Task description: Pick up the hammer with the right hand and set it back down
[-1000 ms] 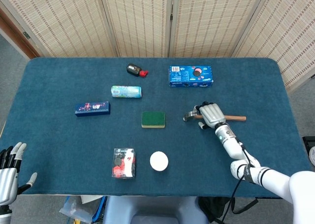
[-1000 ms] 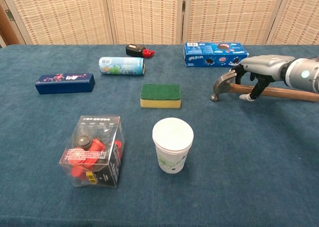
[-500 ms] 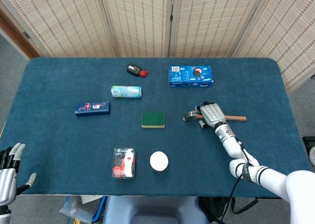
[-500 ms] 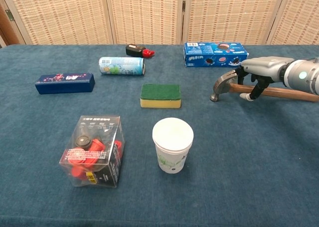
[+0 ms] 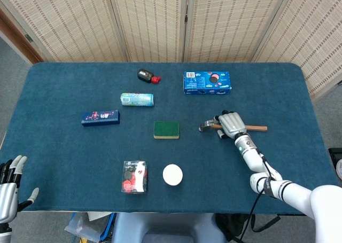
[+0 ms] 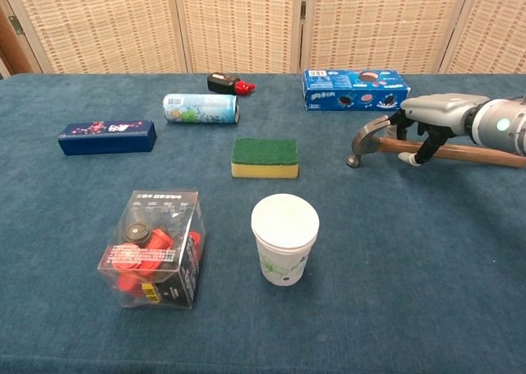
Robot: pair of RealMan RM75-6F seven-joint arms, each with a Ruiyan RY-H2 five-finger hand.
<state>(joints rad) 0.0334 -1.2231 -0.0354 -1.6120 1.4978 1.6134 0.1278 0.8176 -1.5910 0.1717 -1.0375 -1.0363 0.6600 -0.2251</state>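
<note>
The hammer lies flat on the blue table, steel head to the left, wooden handle running right. My right hand arches over the handle just behind the head; in the chest view the right hand has its fingers on the far side and its thumb on the near side, curled loosely around the handle without clamping it. The hammer rests on the cloth. My left hand hangs off the table's near-left corner, fingers apart and holding nothing.
A green sponge lies left of the hammer head. A white cup and a clear box of red parts stand near the front. A blue cookie box, a can, a dark blue box and a small black-red item lie farther back.
My right hand has slid slightly right along the handle while the hammer stayed still on the table. The left hand has stayed in place at the frame edge.
</note>
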